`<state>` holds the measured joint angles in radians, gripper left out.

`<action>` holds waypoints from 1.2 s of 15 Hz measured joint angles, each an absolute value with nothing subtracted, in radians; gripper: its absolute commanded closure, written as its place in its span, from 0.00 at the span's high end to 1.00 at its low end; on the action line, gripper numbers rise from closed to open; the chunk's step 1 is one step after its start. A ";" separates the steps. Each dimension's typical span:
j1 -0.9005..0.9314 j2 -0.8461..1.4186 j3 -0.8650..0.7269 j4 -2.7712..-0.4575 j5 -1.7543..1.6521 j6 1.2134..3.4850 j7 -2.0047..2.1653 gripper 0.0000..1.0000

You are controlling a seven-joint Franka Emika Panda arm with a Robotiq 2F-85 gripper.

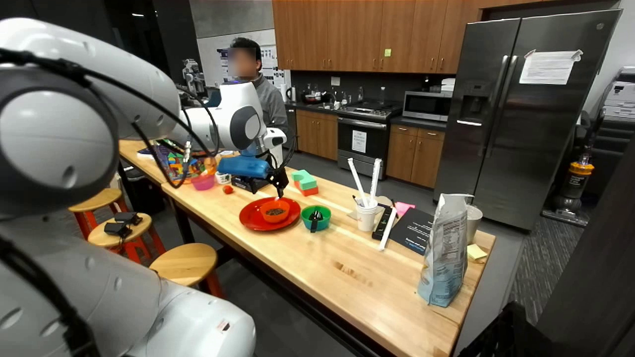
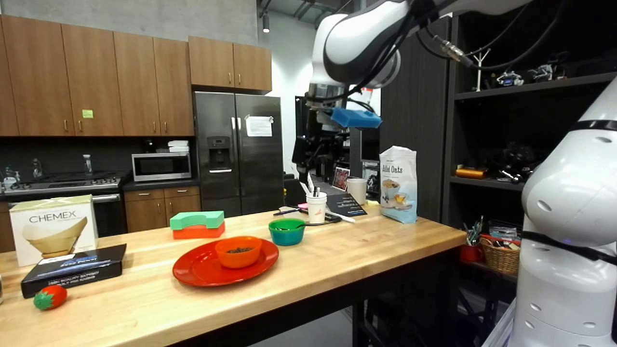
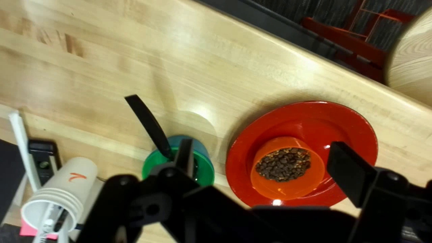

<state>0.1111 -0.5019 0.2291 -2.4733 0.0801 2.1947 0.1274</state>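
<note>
One black two-fingered gripper [image 3: 265, 158], fingers spread wide apart, hangs above a pale wooden table [image 3: 101, 84] bearing a glossy round red plate [image 3: 317, 118] topped by a small round orange bowl [image 3: 290, 192] of dark brown beans [image 3: 283, 165] and, just beside, a round green bowl [image 3: 204, 172] holding a black long-handled utensil [image 3: 148, 121]

Wooden table [image 2: 332, 262], on it a red plate [image 2: 194, 266], green bowl [image 2: 287, 237], oats bag [image 2: 398, 185]

Covered, cropped, blurred

In the wrist view, can see only part of the green bowl [image 3: 204, 169] past the fingers [image 3: 351, 173] and of the stool [image 3: 414, 60] at the edge; in an exterior view, cannot read the black sheet [image 1: 412, 229] or make out the person's blurred face [image 1: 241, 63].
</note>
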 measured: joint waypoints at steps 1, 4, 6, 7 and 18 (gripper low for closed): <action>0.112 -0.438 0.240 -2.432 0.081 2.202 0.101 1.00; 0.111 -0.246 0.255 -2.284 0.077 2.183 0.029 1.00; 0.118 -0.117 0.254 -2.167 0.040 2.128 0.016 1.00; 0.122 -0.056 0.253 -2.108 0.015 2.090 0.016 1.00; 0.154 0.115 0.229 -1.945 -0.069 2.035 0.085 1.00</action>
<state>0.1545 0.1149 0.2290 -1.9451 -0.0688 2.0350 0.0849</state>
